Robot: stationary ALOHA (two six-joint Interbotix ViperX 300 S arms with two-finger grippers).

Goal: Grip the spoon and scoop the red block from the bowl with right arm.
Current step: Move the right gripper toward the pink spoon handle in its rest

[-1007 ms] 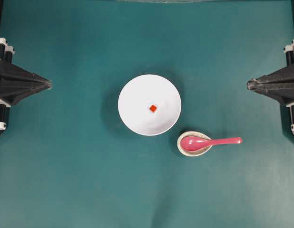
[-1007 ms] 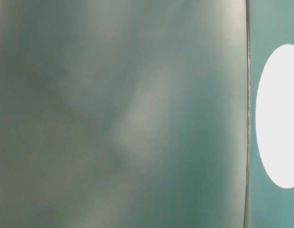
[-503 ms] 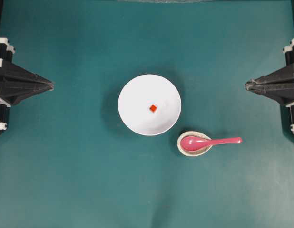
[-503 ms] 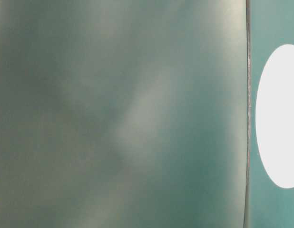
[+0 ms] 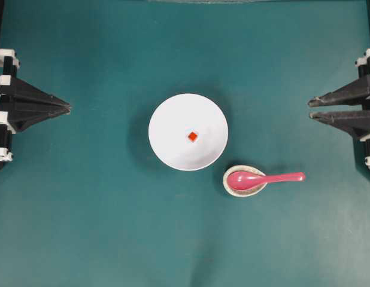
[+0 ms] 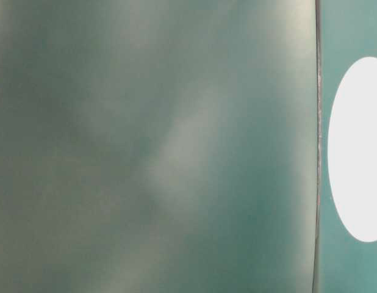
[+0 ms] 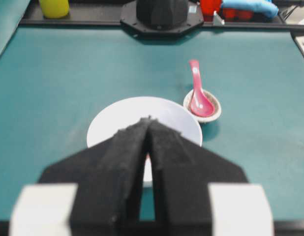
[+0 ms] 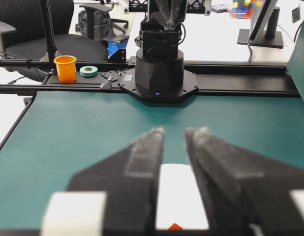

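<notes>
The white bowl (image 5: 173, 146) sits mid-table with the tiny red block (image 5: 192, 137) lying in its middle. To its lower right, the pink-red spoon (image 5: 266, 178) rests with its scoop in a small speckled rest, handle pointing right. My right gripper (image 5: 311, 109) hovers open at the right edge, far from the spoon and holding nothing. In the right wrist view the gripper (image 8: 175, 132) frames the bowl (image 8: 181, 196) and block (image 8: 175, 226) between its fingers. My left gripper (image 5: 69, 108) is shut and empty at the left edge; its wrist view shows the bowl (image 7: 117, 123) and spoon (image 7: 197, 93).
The speckled spoon rest (image 5: 240, 189) stands just off the bowl's rim. The opposite arm's black base (image 8: 159, 73) stands at the table's far edge, with an orange cup (image 8: 65, 68) and a tape roll (image 8: 88, 71) to its left in the right wrist view. The table-level view is a blur of green with part of the white bowl at the right.
The right gripper's jaws have spread apart from shut. The left gripper has shifted slightly. Bowl, block and spoon have not moved.
</notes>
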